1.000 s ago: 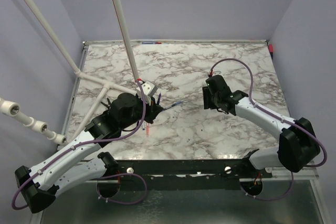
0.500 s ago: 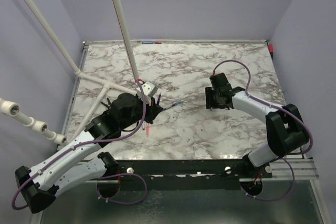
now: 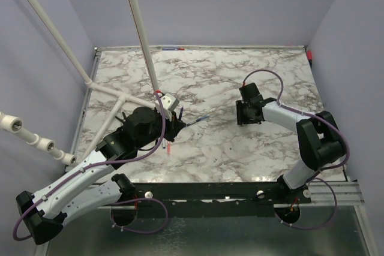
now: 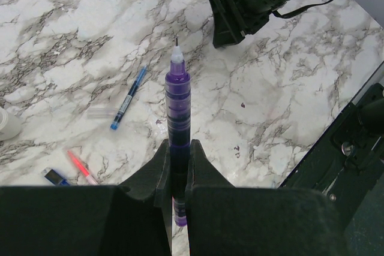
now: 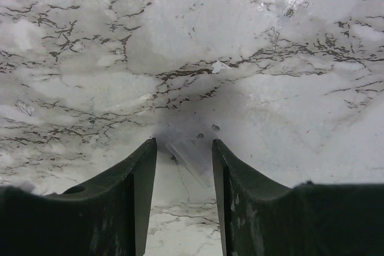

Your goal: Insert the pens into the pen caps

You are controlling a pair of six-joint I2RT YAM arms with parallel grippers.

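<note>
Your left gripper (image 4: 179, 149) clamps purple pen (image 4: 177, 103); only right wrist view shows clear cap (image 5: 192, 165) inside the partly open right gripper (image 5: 183, 143).

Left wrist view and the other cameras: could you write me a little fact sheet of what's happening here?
Left fingers: shut on a dark purple pen, its tip pointing away toward the other arm
Right fingers: open, low over the marble table, straddling a small clear tube, possibly a cap
Loose on table: blue pen, red pen, small blue piece
Capping: the held pen's tip is bare
</note>
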